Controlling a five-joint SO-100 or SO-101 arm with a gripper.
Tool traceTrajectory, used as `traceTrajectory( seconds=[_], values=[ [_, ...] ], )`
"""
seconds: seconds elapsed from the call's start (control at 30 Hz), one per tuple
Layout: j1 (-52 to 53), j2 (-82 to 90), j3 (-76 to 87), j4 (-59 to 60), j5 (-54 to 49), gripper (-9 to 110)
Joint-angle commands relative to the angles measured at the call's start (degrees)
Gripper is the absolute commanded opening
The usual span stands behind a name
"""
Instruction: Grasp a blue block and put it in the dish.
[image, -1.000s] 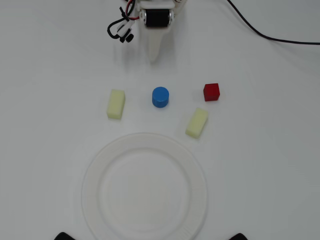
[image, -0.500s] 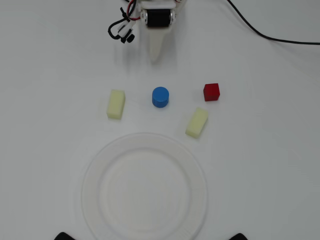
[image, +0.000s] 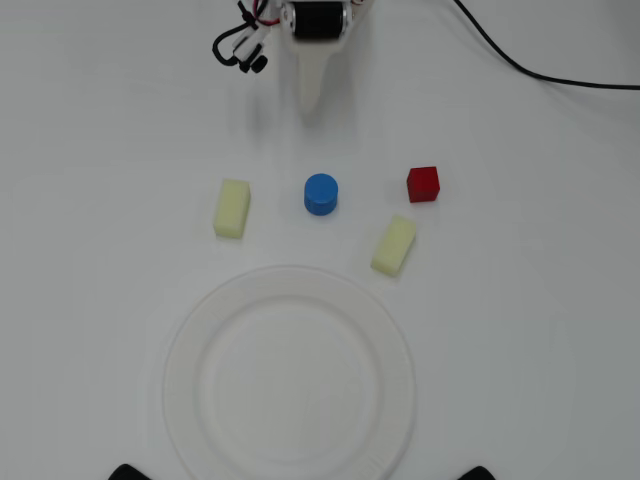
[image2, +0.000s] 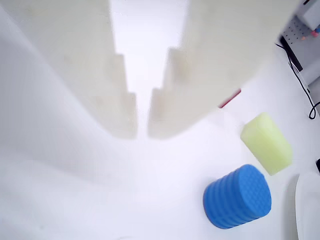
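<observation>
You are only beginning: the fingers are hanging nearly closed and empty, the blue block is sitting ungrasped on the bench, and the dish is waiting empty

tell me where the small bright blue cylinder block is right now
In the overhead view the small bright blue cylinder block sits on the table just above the large round white plate, between a pale yellow rectangular block on its left and the red cube on its right.
</observation>
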Motion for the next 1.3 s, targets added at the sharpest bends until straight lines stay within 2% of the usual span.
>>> traceTrajectory(
  seconds=[0.0, 0.27, 0.4, 0.57, 1.27],
  values=[
    [-0.5, -15.3, -10.9, -1.2, 0.0, 3],
    [-3.2, -43.6, -32.3, -2.1, -1.1, 23],
    [-3.6, -55.4, -42.3, -2.1, -0.1, 27],
    [-4.0, -65.0, -49.7, -3.3, 1.0, 28],
    [-4.7, -83.1, -54.4, -10.3, 2.8, 25]
  ],
)
